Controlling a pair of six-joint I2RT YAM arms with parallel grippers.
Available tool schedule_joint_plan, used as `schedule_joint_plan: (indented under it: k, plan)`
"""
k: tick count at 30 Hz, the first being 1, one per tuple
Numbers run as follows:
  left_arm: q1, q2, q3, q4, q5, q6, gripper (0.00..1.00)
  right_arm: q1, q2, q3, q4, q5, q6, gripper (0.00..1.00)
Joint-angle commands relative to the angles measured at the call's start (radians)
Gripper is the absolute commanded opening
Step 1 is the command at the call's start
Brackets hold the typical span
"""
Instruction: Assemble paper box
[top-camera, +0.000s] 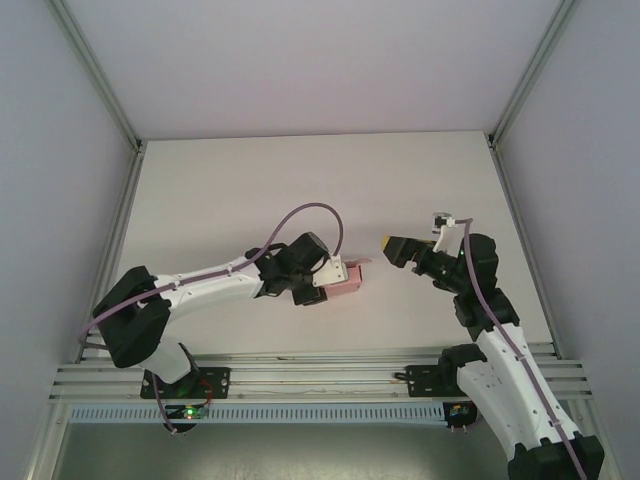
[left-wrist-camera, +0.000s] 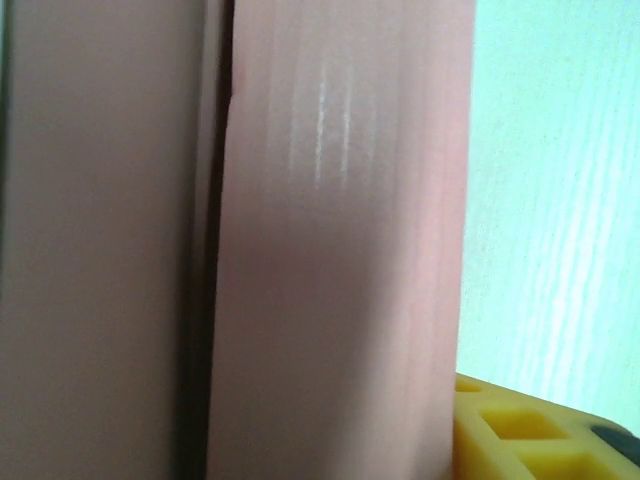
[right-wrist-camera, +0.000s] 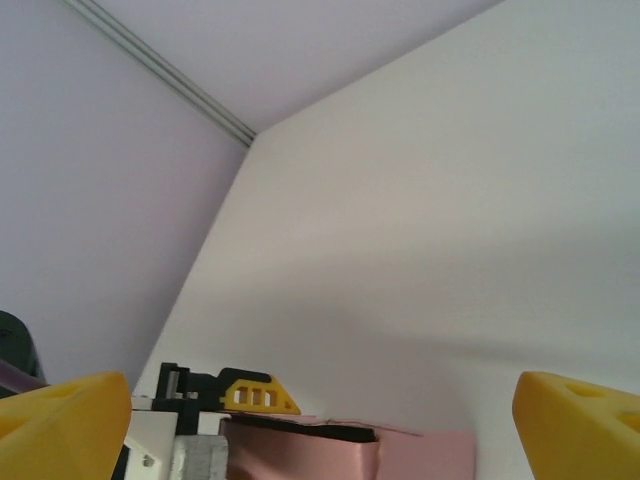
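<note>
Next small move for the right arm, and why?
Probably ease the right end effector toward the paper box: it stands open, facing the box across a gap, while the left end effector is at the box's other side.

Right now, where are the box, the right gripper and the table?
box (top-camera: 348, 282): top view, on its pink upper face.
right gripper (top-camera: 392, 251): top view, midway between its open fingertips.
table (top-camera: 300, 180): top view, on bare surface behind the arms.

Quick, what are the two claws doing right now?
Left gripper: at the pink box; whether it grips it cannot be told.
Right gripper: open, holding nothing.
</note>
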Motion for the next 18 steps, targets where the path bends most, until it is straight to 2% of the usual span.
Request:
schedule_joint_plan:
  k: [1, 5, 7, 10, 12, 14, 18]
  plan:
    - [0.025, 0.055, 0.03, -0.072, 0.075, 0.04, 0.52, 0.044, 0.043, 0.013, -0.039, -0.007, -0.17, 0.97]
    - [0.041, 0.134, 0.097, -0.143, 0.119, 0.059, 0.52, 0.095, 0.116, 0.009, -0.019, -0.037, -0.265, 0.95]
    - [0.043, 0.162, 0.124, -0.164, 0.124, 0.068, 0.52, 0.107, 0.161, 0.02, -0.02, -0.025, -0.293, 0.87]
    - [0.044, 0.174, 0.14, -0.181, 0.141, 0.09, 0.52, 0.11, 0.225, 0.054, -0.073, 0.018, -0.353, 0.8]
    - [0.047, 0.17, 0.139, -0.197, 0.165, 0.113, 0.52, 0.111, 0.251, 0.079, -0.13, 0.088, -0.392, 0.8]
    - [0.052, 0.167, 0.139, -0.214, 0.199, 0.144, 0.52, 0.113, 0.266, 0.079, -0.122, 0.108, -0.423, 0.77]
    - [0.063, 0.175, 0.164, -0.251, 0.221, 0.165, 0.52, 0.113, 0.295, 0.071, -0.07, -0.023, -0.5, 0.61]
